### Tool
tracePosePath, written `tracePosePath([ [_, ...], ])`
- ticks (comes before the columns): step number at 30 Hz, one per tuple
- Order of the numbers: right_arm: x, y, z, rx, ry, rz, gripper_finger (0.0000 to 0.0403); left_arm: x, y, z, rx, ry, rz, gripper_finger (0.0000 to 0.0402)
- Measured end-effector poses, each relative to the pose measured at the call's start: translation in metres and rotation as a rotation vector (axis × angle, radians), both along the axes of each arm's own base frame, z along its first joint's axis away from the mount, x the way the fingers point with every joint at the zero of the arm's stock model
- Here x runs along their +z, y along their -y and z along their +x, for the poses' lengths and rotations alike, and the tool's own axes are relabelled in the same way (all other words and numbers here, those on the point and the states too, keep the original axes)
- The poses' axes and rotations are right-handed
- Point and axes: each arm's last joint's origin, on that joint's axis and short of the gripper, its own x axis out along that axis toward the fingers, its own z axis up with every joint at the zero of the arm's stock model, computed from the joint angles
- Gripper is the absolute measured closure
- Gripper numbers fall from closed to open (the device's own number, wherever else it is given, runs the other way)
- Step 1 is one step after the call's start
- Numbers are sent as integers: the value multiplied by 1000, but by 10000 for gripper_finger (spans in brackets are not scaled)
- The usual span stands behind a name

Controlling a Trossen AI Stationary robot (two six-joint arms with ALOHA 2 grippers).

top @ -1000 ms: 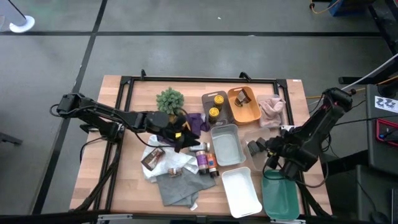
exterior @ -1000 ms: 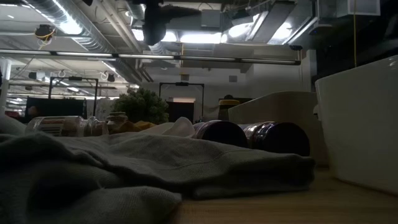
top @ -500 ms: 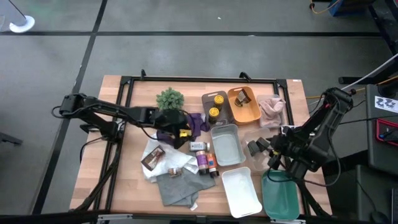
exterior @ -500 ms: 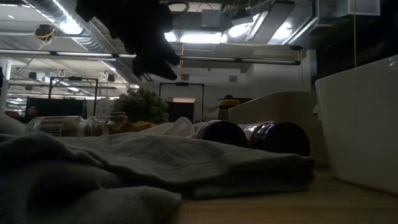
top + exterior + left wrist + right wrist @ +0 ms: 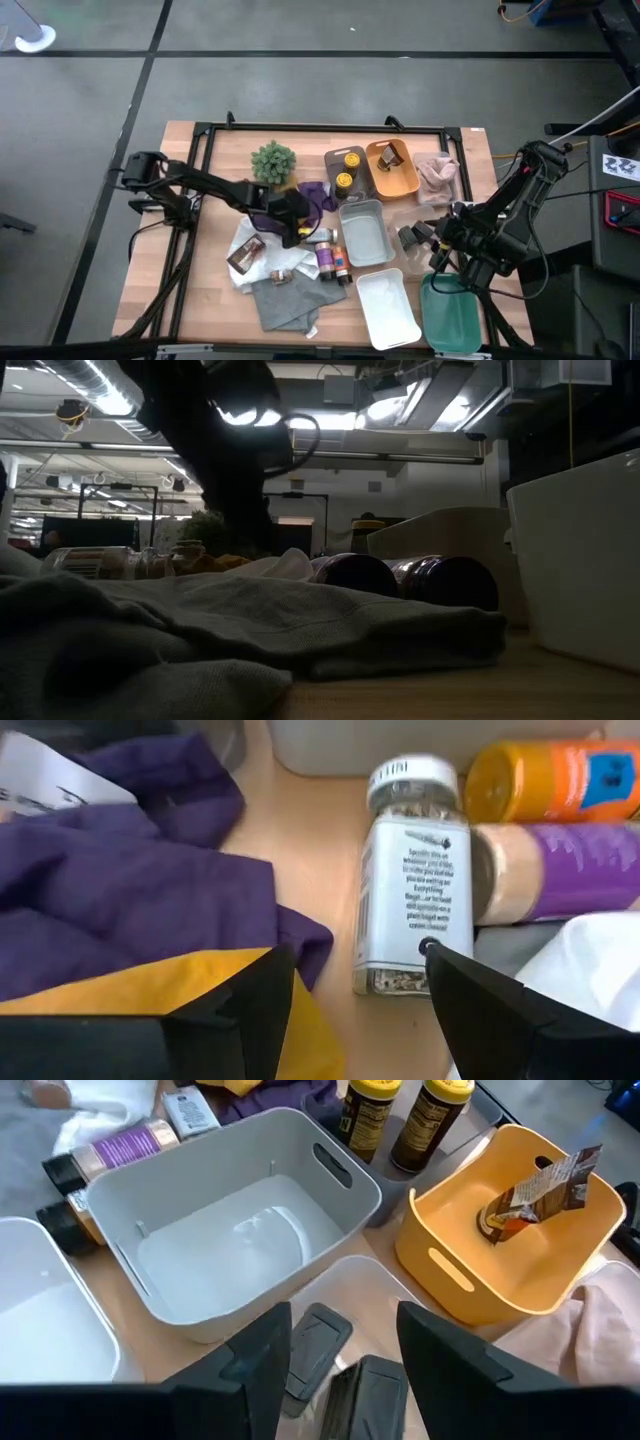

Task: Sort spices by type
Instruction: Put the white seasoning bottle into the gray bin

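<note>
Purple cloth (image 5: 130,890) crowds white-capped jar (image 5: 410,890); left pincer (image 5: 350,995) open above.

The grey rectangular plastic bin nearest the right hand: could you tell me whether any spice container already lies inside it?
No: in the right wrist view, the grey rectangular plastic bin shows only its bare pale floor.
</note>
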Motion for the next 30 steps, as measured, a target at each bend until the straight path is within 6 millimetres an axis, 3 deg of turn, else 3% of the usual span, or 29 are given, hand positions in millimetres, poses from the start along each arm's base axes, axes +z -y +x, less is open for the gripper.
tracePosePath([
  [4, 0, 0, 0, 0, 6, -2, 219, -9, 3, 5, -16, -3, 5, 189],
  [15, 2, 0, 2, 0, 68, -27, 219, -9, 22, 4, -84, 4, -1, 189],
  [30, 2, -1, 3, 0, 85, -25, 219, -38, 28, 13, -87, -45, 20, 189],
])
